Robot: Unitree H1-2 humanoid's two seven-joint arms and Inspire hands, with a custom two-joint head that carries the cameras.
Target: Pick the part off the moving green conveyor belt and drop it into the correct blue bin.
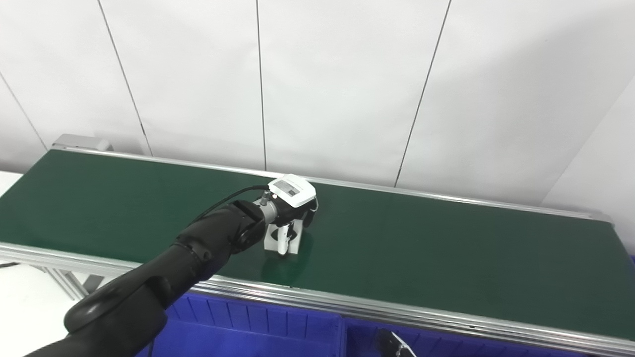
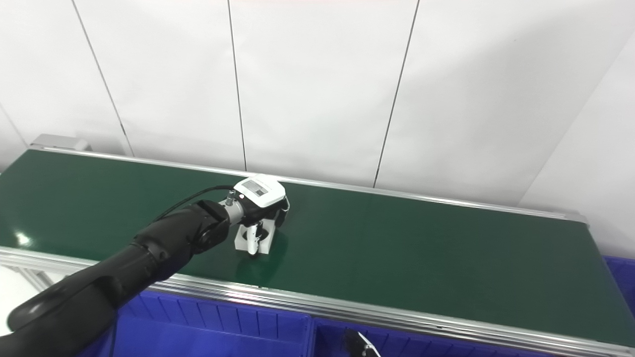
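Left hand (image 1: 292,208) is out over the middle of the green belt (image 1: 446,253), reaching across the near rail, wrist bent so the fingers point down onto the white part (image 1: 282,240). Part sits on the belt, roughly mid-width, a small white block with a dark hole in it. One white finger (image 1: 284,243) hangs down in front of the part, the rest wrap from above; looks like they straddle it, but I can't tell whether they're actually clamped or just caged around it. Part looks still seated on the belt, its reflection right under it, so I'd judge grasp in progress, lift not done. Top-down approach makes sense on a moving belt: part can't slide out sideways.

Blue bins (image 1: 258,322) sit just below the near rail, divider between two of them right of the arm. A dark and white object (image 1: 394,344) shows at the bottom edge over the right bin: the right hand.

Next: lift clear of the rail, pull back over a bin
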